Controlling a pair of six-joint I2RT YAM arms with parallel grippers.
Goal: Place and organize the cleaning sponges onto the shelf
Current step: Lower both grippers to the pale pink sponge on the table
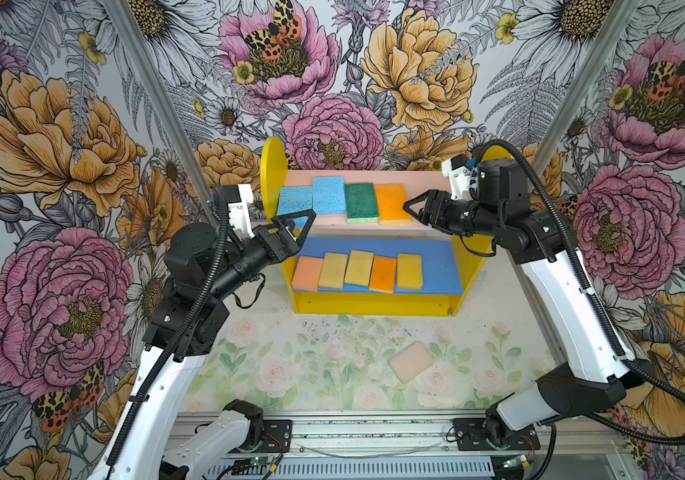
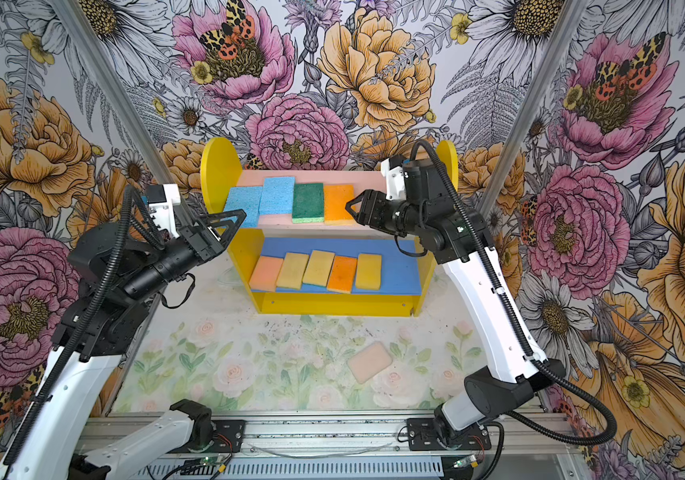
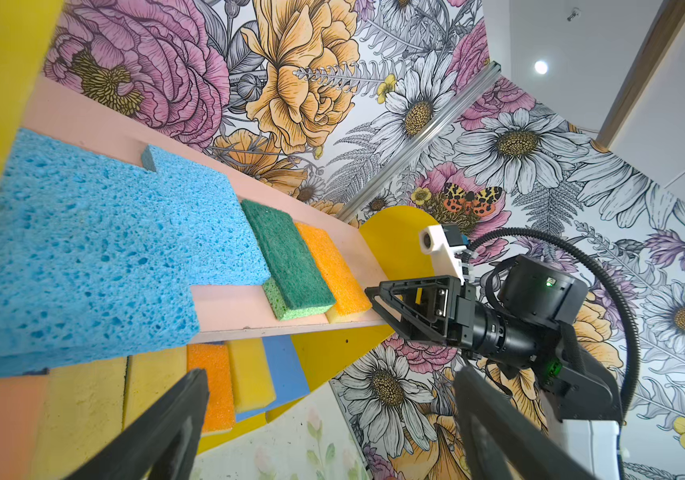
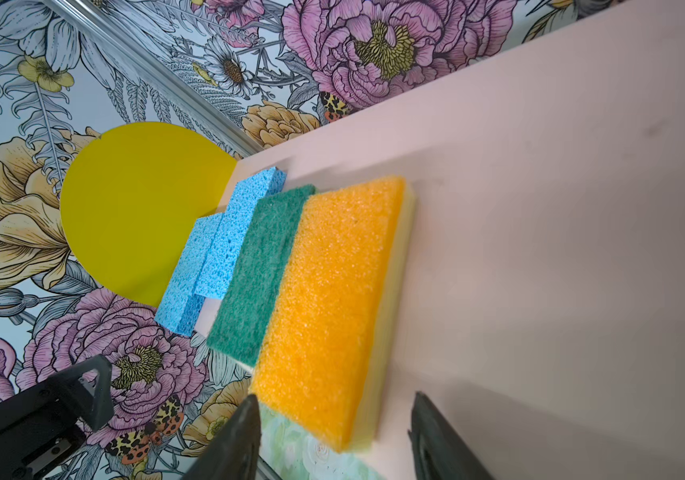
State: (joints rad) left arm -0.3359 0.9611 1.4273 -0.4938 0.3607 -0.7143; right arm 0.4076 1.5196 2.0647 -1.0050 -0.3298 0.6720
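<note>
Only the top views show the peach-pink rectangular foam sponge (image 1: 412,362) on the floral tabletop (image 1: 290,374); nine other sponges (image 1: 359,201) lie on the yellow-sided two-tier shelf (image 1: 374,305), left hand (image 1: 307,220) and right hand (image 1: 409,208) spread, empty.

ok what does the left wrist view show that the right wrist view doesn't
Only the left wrist view: the blue lower board with its row of yellow and orange sponges, and the right side panel. Only the right wrist view: the left side panel's round top. Both: the pink upper board carrying two blue sponges, a green sponge and an orange sponge.
</note>
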